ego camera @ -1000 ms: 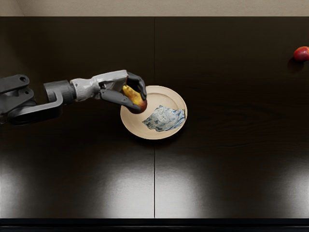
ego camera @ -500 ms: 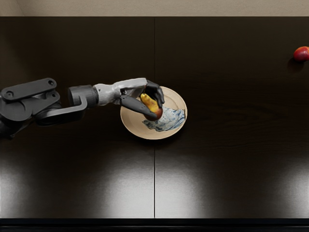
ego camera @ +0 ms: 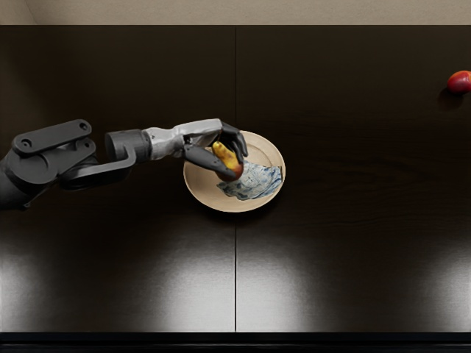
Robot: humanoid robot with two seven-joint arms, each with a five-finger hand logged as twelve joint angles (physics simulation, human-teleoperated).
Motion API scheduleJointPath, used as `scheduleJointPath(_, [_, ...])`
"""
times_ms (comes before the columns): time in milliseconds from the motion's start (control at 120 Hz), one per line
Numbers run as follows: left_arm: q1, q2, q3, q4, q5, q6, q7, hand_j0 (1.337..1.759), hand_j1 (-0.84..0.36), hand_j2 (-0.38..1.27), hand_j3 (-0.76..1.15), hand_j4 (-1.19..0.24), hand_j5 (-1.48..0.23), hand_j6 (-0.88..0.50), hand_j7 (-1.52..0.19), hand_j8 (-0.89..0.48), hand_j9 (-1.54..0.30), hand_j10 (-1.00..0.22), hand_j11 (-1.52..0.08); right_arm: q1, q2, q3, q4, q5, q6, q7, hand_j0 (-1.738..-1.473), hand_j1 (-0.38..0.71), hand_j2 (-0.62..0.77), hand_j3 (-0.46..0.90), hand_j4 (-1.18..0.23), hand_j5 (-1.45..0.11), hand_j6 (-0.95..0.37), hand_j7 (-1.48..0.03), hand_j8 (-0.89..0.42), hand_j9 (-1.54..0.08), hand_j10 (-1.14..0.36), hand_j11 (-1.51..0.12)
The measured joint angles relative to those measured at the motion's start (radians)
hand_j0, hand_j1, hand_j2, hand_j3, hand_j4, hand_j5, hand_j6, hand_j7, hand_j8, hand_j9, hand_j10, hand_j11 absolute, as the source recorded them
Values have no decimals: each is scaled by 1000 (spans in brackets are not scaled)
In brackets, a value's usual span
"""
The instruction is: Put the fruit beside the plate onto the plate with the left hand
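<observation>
Tabletop (ego camera: 331, 279) fills the near part of the head view: a dark, almost black slab with a glossy finish. Soft pale reflections lie along its near edge, and a thin straight seam (ego camera: 235, 257) runs from near to far through its middle.

Farther in, the left arm (ego camera: 88, 154) enters from the left edge, its links matte dark grey and blocky, with a lighter silver-grey wrist. The left hand (ego camera: 210, 147) is closed around the fruit (ego camera: 224, 156). Dark fingers (ego camera: 234, 138) curl over its far side and the thumb (ego camera: 200, 157) lies along its near side, so the fruit is pinched between them.

The fruit is elongated and smooth-skinned, yellow along most of its length and orange-red at the end that points down toward the plate (ego camera: 271, 151). It is over the left half of the plate, inside the rim; whether it touches the plate's surface cannot be told.

The plate is round, shallow and tan, with a plain matte face and a slightly raised rim. On its near-right part lies a crumpled sheet (ego camera: 256, 181), blue and white and wrinkled, just beside the fruit's red end.

At the far right edge of the table, well apart from the plate, rests a small round red fruit (ego camera: 459, 81) with a dark shadow beside it. Beyond the table's far edge runs a pale beige wall (ego camera: 221, 11).
</observation>
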Motion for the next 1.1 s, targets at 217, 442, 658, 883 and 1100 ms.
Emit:
scheduleJointPath(217, [-1, 0, -1, 17, 5, 10, 0, 1655, -299, 183, 0, -523, -733, -563, -729, -389, -732, -366, -719, 0, 0, 0, 0, 0, 0, 0, -1658, -349, 0, 0, 0, 0, 0, 0, 0, 0, 0, 0])
scheduleJointPath(442, [-1, 5, -11, 17, -1, 23, 0, 1657, 67, 74, 0, -232, -317, -245, -316, -187, -317, -179, -312, 0, 0, 0, 0, 0, 0, 0, -1658, -349, 0, 0, 0, 0, 0, 0, 0, 0, 0, 0])
scheduleJointPath(658, [-1, 14, -13, 17, -4, 24, 0, 1658, 233, 31, 0, -98, -131, -103, -131, -82, -131, -79, -129, 0, 0, 0, 0, 0, 0, 0, -1658, -349, 0, 0, 0, 0, 0, 0, 0, 0, 0, 0])
scheduleJointPath(883, [-3, 75, -15, 4, -8, 10, -2, 1658, 294, 15, 0, -49, -63, -51, -63, -44, -63, -42, -62, 0, 0, 0, 0, 0, 0, 0, -1658, -349, 0, 0, 0, 0, 0, 0, 0, 0, 0, 0])
scheduleJointPath(1100, [-12, 208, -18, -2, -53, -146, -2, 1658, 314, 10, 0, -32, -40, -33, -40, -30, -40, -29, -40, 0, 0, 0, 0, 0, 0, 0, -1658, -349, 0, 0, 0, 0, 0, 0, 0, 0, 0, 0])
